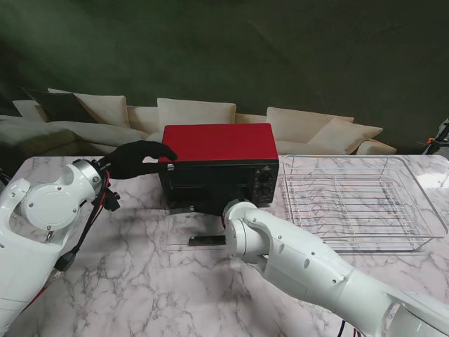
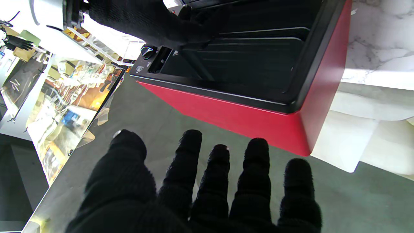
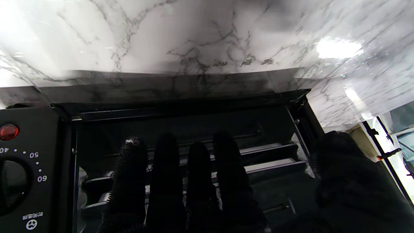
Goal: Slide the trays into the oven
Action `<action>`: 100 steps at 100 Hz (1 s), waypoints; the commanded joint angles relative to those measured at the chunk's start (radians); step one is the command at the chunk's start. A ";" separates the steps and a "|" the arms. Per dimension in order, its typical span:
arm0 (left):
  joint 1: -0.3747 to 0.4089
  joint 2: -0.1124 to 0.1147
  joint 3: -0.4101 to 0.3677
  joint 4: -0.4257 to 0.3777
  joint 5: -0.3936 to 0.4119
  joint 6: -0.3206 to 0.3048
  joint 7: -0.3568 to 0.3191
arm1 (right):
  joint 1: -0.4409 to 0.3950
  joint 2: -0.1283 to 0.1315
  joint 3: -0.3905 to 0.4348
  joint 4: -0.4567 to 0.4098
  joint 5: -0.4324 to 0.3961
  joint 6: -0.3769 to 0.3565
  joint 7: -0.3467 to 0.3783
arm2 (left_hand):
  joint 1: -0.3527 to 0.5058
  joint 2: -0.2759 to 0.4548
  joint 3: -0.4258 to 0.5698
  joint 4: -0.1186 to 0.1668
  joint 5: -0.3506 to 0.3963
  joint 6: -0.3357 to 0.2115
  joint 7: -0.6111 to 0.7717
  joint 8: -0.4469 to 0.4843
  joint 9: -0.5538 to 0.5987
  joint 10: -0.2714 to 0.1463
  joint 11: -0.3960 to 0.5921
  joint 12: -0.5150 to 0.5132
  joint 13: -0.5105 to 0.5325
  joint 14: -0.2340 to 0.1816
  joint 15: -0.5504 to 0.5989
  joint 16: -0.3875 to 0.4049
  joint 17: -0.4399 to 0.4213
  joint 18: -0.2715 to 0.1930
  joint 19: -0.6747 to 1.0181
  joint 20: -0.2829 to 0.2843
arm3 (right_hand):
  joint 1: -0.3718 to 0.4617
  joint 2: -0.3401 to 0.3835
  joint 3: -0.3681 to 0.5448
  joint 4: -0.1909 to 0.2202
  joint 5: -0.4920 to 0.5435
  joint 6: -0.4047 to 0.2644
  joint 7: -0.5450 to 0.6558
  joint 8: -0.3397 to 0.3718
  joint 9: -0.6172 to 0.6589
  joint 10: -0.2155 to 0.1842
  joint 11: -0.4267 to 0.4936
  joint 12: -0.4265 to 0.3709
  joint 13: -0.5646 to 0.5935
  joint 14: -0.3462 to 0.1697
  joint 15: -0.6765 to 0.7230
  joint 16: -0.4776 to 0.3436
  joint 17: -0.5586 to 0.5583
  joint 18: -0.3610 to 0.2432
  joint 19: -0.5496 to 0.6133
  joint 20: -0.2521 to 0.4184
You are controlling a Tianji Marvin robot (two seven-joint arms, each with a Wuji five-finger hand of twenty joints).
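trays: dark tray point(image 3: 258, 168) sits on the rails inside the oven cavity, edge-on in the right wrist view; how deep it sits I cannot tell. A wire rack point(image 1: 351, 200) lies in a clear bin point(image 1: 431, 210) on the desk, right of the oven, well apart from both hands.
handling: tray looks like thin stiff metal, light, smooth-faced and likely slippery under a gloved hand. Best pushed flat on its front lip, near the middle so it does not skew on the rails. Rack is rigid wire, light; its bars offer a hold at the near edge.
oven point(image 1: 219, 165): red shell, black front, dials on its right side. Glass door point(image 1: 193, 235) dropped open flat toward me, handle at its near edge.
right hand point(image 3: 181, 187): at the oven mouth, four fingers straight and close together, pointing into the cavity, thumb off to one side. Holding nothing. Contact with the tray cannot be made out.
left hand point(image 1: 137, 159): fingers spread, gripping nothing, at the oven's upper left corner; from the stand view it seems to rest against the shell, likely bracing it.
desk point(image 1: 126, 281): white marble.
risk: an off-centre push could jam the tray on a rail or shift the oven.
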 commanded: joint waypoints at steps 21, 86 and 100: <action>0.010 0.001 -0.002 -0.008 0.005 0.004 -0.013 | 0.044 -0.040 -0.017 0.075 0.029 0.000 -0.019 | 0.014 0.041 -0.025 -0.012 0.024 -0.016 0.006 0.008 0.026 -0.011 -0.001 -0.002 -0.012 -0.008 -0.017 -0.005 -0.014 -0.017 -0.020 0.017 | -0.063 -0.024 0.017 -0.003 -0.007 -0.097 0.109 0.071 0.030 -0.054 0.052 0.105 0.035 -0.046 0.079 0.083 -0.064 0.101 0.023 0.188; 0.031 -0.001 -0.014 -0.015 0.009 -0.001 0.000 | -0.064 0.052 0.080 -0.100 -0.026 -0.042 0.026 | 0.014 0.038 -0.026 -0.012 0.025 -0.016 0.007 0.008 0.028 -0.011 0.000 -0.001 -0.011 -0.009 -0.016 -0.005 -0.013 -0.017 -0.017 0.019 | -0.056 -0.030 0.047 -0.001 -0.023 -0.176 0.226 0.144 0.042 -0.058 0.109 0.177 0.037 -0.039 0.133 0.113 -0.062 0.111 0.034 0.252; 0.039 -0.002 -0.016 -0.018 0.009 -0.002 0.005 | -0.172 0.119 0.177 -0.255 -0.075 -0.076 0.095 | 0.024 0.047 -0.022 -0.012 0.027 -0.013 0.007 0.008 0.029 -0.008 0.001 -0.001 -0.014 -0.010 -0.017 -0.005 -0.014 -0.023 -0.018 0.018 | -0.049 -0.026 0.038 -0.001 -0.012 -0.174 0.220 0.141 0.057 -0.048 0.106 0.182 0.048 -0.027 0.137 0.114 -0.044 0.118 0.044 0.255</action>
